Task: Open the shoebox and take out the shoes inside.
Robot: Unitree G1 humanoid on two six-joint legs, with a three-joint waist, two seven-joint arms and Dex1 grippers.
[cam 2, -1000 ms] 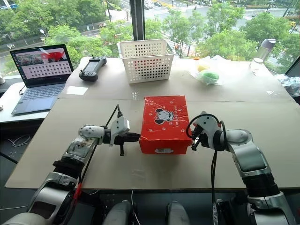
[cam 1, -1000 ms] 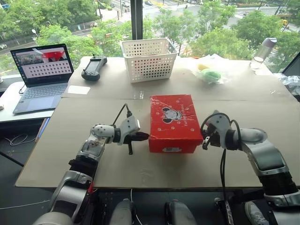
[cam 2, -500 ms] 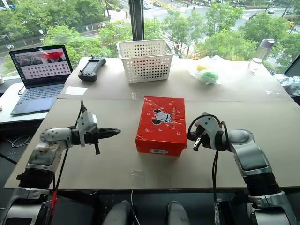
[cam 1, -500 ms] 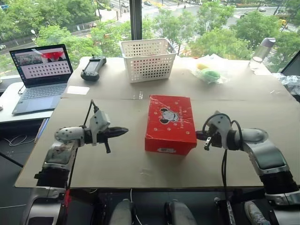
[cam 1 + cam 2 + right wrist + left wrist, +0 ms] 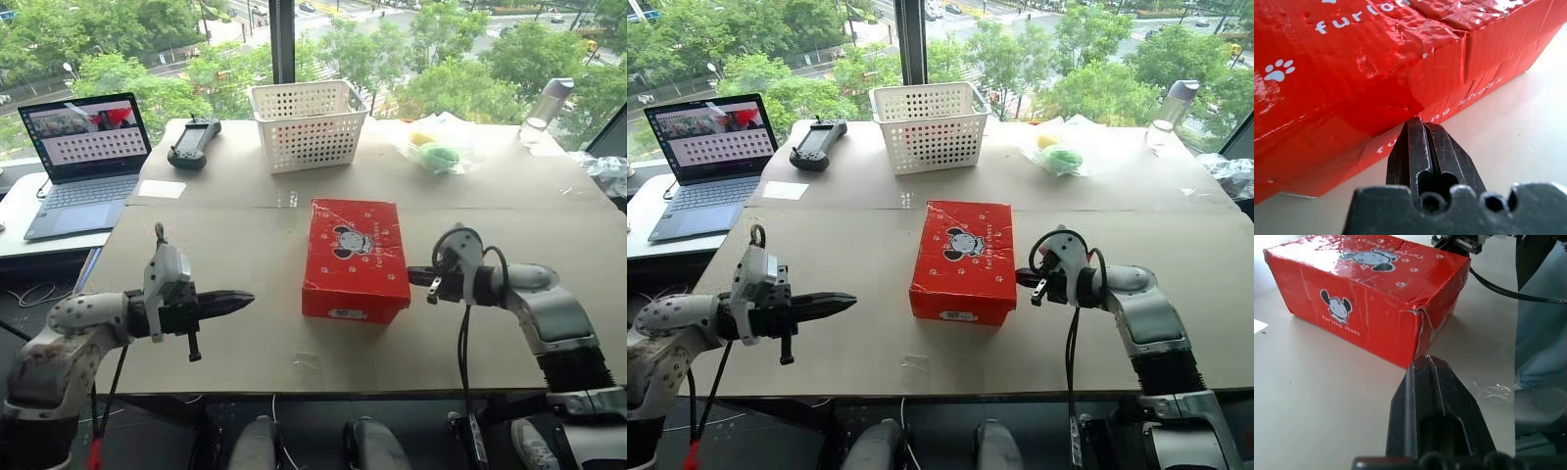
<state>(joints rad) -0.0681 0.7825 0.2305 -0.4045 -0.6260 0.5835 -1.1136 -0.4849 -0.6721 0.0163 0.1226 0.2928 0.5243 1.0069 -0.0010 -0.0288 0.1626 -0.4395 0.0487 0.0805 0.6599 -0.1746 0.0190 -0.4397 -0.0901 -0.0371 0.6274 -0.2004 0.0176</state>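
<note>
1. Left gripper (image 5: 247, 295) has pulled back from the shoebox's (image 5: 355, 259) 9 o'clock side, where it sat a second ago; now well apart from it, out toward 8 o'clock on the surface (image 5: 245, 240). Jaws pressed together, empty.
2. Right gripper (image 5: 411, 277) has kept its place at the box's 3 o'clock side, tip at the seam under the lid edge; jaws shut, nothing between them.
3. Shoebox lies mid-surface, lid down. It has skewed slightly since a second ago.
4. Writing: "furlong shoes" under the mouse print on the side wall and lid; white paw prints; white barcode label (image 5: 344, 313) on the 6 o'clock end, too small to read.
5. White basket (image 5: 310, 122) at 12 o'clock, laptop (image 5: 82, 157) at 10 o'clock.
</note>
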